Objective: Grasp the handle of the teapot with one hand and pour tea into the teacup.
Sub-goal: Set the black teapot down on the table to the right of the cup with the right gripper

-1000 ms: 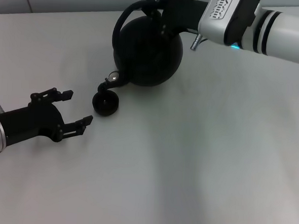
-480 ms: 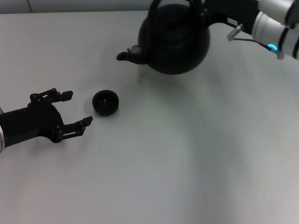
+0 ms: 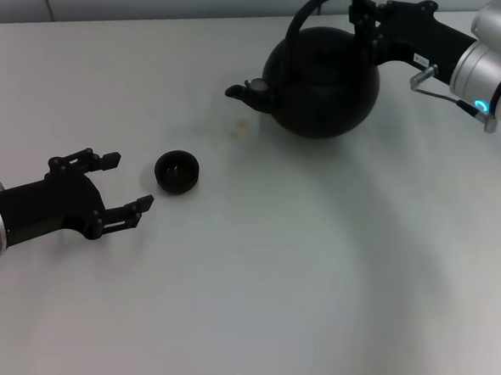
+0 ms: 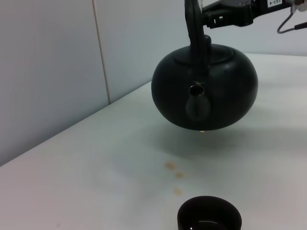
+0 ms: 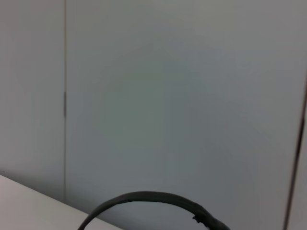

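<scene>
The round black teapot [image 3: 325,83] is upright at the back right, its spout [image 3: 239,93] pointing left. In the left wrist view the teapot [image 4: 211,91] seems to hang just above the table. My right gripper [image 3: 369,23] is shut on the rear side of the handle [image 3: 305,19], a thin black arch. That handle [image 5: 148,197] also crosses the right wrist view. The small black teacup [image 3: 177,171] stands left of centre, well apart from the pot, and the teacup [image 4: 209,216] holds dark liquid. Just left of the cup, my left gripper [image 3: 132,179] rests open and holds nothing.
A few tea drops [image 3: 237,129] mark the white table [image 3: 297,267] between cup and pot. The same tea drops [image 4: 172,171] lie under the spout side. A pale wall [image 4: 53,62] runs along the table's far edge.
The teapot has swung from tilted over the teacup back to upright. My right gripper carried it right and away from the cup. My left arm has not moved.
</scene>
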Controlling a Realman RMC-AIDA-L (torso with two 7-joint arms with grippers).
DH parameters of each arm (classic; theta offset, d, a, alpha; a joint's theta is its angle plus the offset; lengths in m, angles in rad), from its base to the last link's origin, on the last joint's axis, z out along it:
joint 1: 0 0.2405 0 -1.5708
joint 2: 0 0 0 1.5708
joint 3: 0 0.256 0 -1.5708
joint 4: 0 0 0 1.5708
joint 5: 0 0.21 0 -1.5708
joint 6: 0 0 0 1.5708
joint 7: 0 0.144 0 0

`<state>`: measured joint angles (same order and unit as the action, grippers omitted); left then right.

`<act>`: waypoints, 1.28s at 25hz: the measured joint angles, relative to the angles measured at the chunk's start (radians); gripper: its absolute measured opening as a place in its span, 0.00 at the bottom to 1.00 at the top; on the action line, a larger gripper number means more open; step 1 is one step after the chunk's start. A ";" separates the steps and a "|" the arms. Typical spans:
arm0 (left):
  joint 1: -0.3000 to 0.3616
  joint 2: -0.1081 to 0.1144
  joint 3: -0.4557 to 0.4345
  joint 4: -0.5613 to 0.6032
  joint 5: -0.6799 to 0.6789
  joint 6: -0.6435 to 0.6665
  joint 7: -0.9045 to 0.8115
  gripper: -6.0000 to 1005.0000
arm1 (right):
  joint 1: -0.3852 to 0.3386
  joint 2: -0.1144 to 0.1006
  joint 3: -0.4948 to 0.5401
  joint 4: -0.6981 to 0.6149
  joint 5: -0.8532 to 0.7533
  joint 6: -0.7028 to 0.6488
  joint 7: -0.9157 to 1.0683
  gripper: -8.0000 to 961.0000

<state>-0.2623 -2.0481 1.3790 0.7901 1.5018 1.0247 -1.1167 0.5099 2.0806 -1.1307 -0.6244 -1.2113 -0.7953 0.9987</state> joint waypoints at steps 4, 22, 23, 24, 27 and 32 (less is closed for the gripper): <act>0.000 0.000 0.000 0.000 0.000 0.000 0.000 0.79 | 0.005 0.000 0.033 0.037 0.001 0.000 -0.026 0.10; -0.007 -0.007 0.001 0.005 0.000 0.000 0.000 0.79 | 0.019 -0.001 0.104 0.145 0.002 -0.001 -0.095 0.10; -0.007 -0.007 0.002 0.005 0.000 0.000 0.000 0.79 | 0.019 -0.001 0.104 0.145 0.002 -0.001 -0.095 0.10; -0.008 -0.007 0.002 0.005 0.000 0.000 0.000 0.79 | 0.020 -0.001 0.110 0.151 0.003 -0.004 -0.097 0.10; -0.009 -0.008 0.004 0.006 0.000 0.000 0.000 0.79 | 0.019 -0.001 0.128 0.160 0.004 -0.004 -0.097 0.09; -0.009 -0.008 0.006 0.012 0.000 0.000 0.000 0.79 | 0.003 0.000 0.131 0.162 0.004 -0.019 -0.097 0.10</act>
<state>-0.2715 -2.0556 1.3846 0.8022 1.5017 1.0247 -1.1167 0.5129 2.0802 -1.0000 -0.4619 -1.2076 -0.8144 0.9018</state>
